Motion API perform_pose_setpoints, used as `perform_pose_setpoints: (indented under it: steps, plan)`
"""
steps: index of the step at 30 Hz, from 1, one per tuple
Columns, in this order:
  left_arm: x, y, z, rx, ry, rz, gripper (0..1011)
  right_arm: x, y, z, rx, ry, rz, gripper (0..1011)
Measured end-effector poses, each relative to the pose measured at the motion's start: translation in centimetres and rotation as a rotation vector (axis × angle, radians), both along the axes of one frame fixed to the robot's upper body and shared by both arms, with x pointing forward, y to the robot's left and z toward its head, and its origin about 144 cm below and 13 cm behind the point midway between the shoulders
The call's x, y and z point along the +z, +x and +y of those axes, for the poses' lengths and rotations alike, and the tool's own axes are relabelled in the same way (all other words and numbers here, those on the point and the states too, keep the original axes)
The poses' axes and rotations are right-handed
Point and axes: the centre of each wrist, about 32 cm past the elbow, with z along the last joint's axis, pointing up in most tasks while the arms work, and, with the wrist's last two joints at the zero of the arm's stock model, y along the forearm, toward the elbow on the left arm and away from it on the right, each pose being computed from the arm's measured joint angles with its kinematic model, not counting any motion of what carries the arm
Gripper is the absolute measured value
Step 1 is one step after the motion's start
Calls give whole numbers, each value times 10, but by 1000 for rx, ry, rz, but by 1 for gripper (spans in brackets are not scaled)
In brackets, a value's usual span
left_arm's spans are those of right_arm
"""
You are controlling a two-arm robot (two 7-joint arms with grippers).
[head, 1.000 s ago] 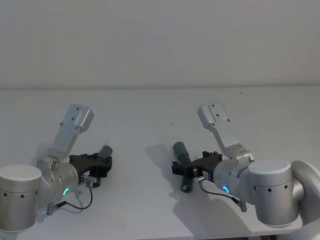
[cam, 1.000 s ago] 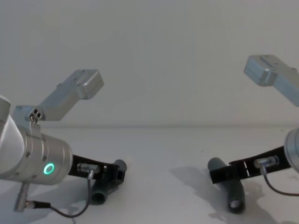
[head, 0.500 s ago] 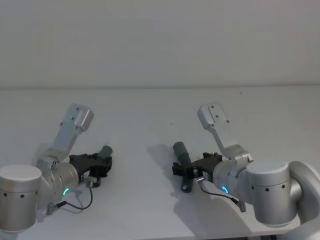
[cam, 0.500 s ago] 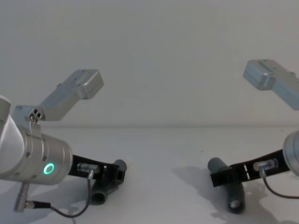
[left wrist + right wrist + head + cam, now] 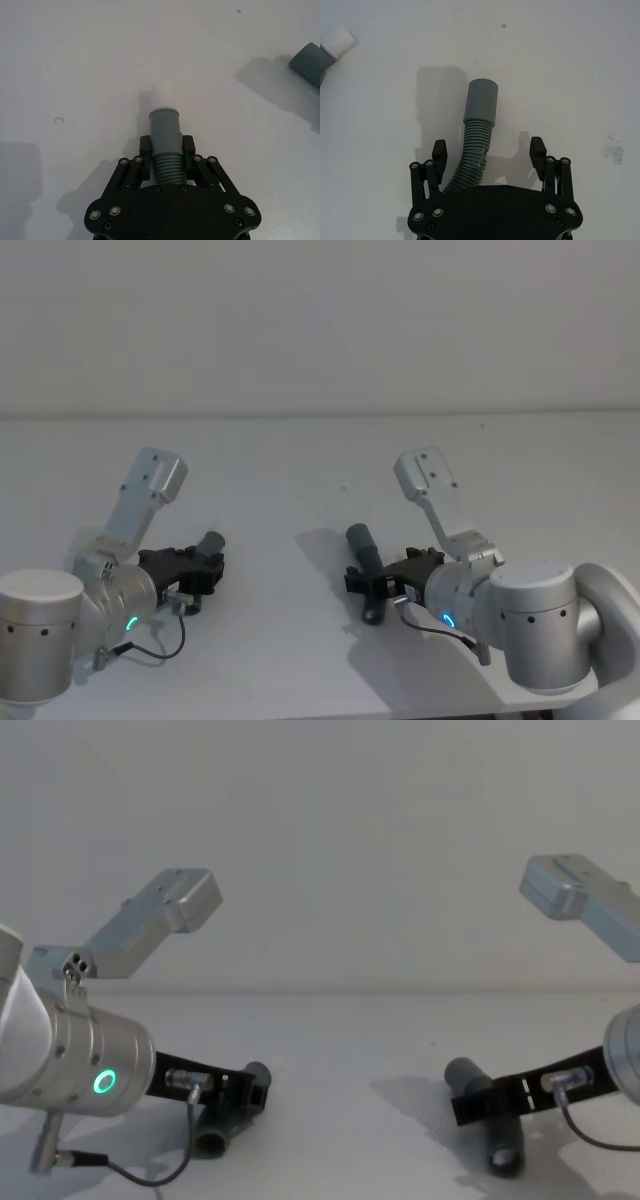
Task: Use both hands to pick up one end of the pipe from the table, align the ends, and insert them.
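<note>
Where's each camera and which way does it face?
Head: up high, looking down at the table; both arms, left gripper, right gripper.
Chest: lower, looking across the table; both wrists at its edges.
Left wrist: along fingers clamped on the white-tipped pipe piece.
Right wrist: along open fingers straddling the plain-cuffed pipe piece.
Both wrist views catch the other piece's end.

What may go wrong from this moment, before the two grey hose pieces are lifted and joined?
1. The black two-finger right gripper is open, and the dark-grey ribbed hose piece with the plain cuff lies nearer one finger; closing may push it aside or grip it crooked.
2. The black left gripper is shut on the flexible ribs of the white-tipped grey hose piece; the white tip may sag and miss the cuff.
</note>
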Motion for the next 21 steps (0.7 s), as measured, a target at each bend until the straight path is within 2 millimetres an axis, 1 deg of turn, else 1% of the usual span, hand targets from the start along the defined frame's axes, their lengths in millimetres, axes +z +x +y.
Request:
perform_pose_setpoints:
  steps: [18,20,21]
  plan:
    - [0,0,0,0,0,0,336,-1,1,0,0,0,8,1002]
    - [0,0,0,0,0,0,336,-1,1,0,0,0,8,951]
    - [0,0,0,0,0,0,336,-1,1,0,0,0,8,951]
